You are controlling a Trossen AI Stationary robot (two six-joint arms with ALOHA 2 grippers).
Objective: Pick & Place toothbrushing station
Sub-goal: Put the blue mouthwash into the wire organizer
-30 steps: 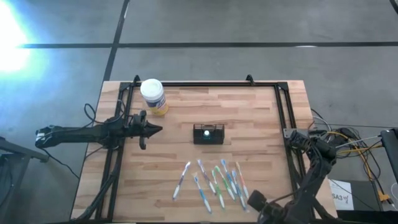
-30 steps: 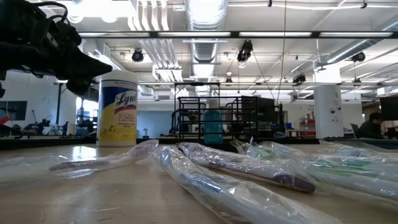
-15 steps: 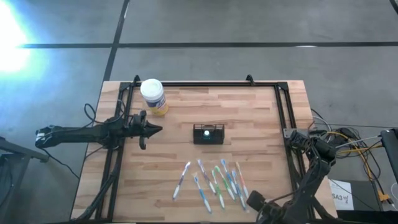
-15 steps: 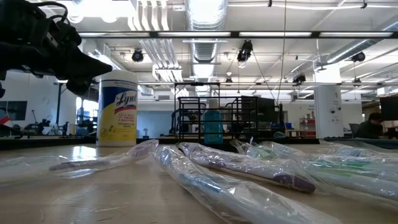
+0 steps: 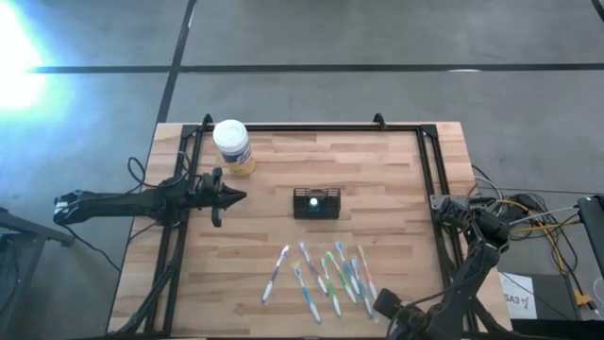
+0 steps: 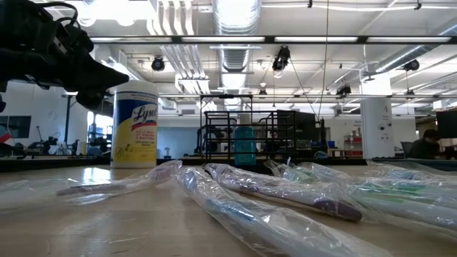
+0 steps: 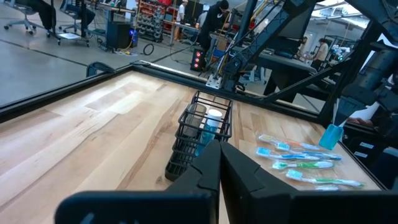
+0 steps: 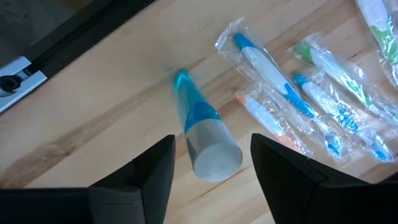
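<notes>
At table centre, the toothbrushing station [image 5: 316, 203] lies long-axis left-right.

High view: overhead, facing straight down, far. Low view: worktop [image 5: 396, 189] level, facing across, near. Shared: wrapped toothbrushes [image 6: 285, 196], holder [image 5: 316, 203].

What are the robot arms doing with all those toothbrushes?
The right claw is open above a blue bottle standing beside the wrapped toothbrushes; it holds nothing. The left claw is shut and empty, pointing at the black holder in the middle of the table. A wipes jar stands nearby.
</notes>
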